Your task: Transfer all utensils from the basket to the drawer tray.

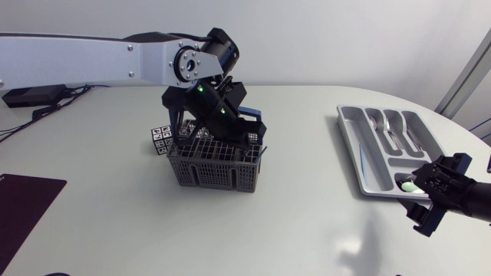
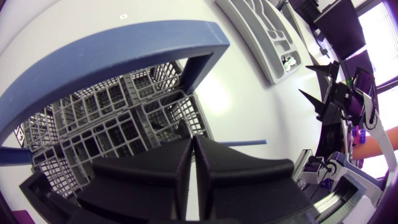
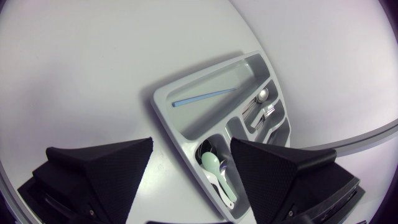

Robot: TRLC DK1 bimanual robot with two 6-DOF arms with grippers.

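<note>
Grey basket (image 1: 215,165) sits mid-table under my left pincer (image 2: 193,142), whose fingers are pressed narrowly together just over the grid, beneath the blue handle (image 2: 124,43). My right pincer (image 3: 191,142) is spread wide above the near end of the tray (image 3: 160,106), over a pale green spoon (image 3: 210,163) in the small compartment. A blue stick (image 3: 204,97) lies in the long slot, and metal cutlery (image 3: 261,109) in the slots beyond.

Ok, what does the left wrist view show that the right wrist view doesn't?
Only the left wrist view: the basket with its blue handle, under the shut left claw. Only the right wrist view: a blue stick in the tray's long compartment and metal cutlery in the far ones. Both: the tray and a pale green spoon at its end.
</note>
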